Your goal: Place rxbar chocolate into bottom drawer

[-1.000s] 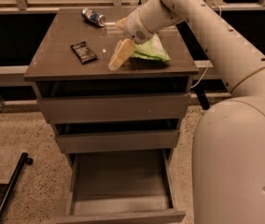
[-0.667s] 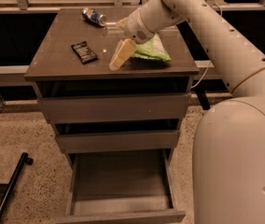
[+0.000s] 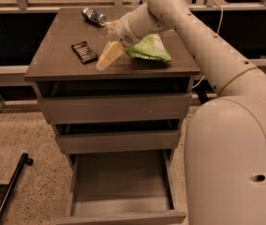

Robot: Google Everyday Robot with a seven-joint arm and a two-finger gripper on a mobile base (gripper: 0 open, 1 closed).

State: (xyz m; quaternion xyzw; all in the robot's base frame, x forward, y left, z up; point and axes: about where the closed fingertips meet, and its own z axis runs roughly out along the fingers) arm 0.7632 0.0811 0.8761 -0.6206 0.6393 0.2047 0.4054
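Black-wrapped rxbar chocolate sits on the worktop just beside the tool, at its 9 o'clock, long axis running roughly 11 to 5. The tool's open. Bottom drawer is pulled out at 6.

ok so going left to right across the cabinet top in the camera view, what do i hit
rxbar → end effector, just right of the rxbar → green bag. The can at the back is left out because it overlaps the first two.
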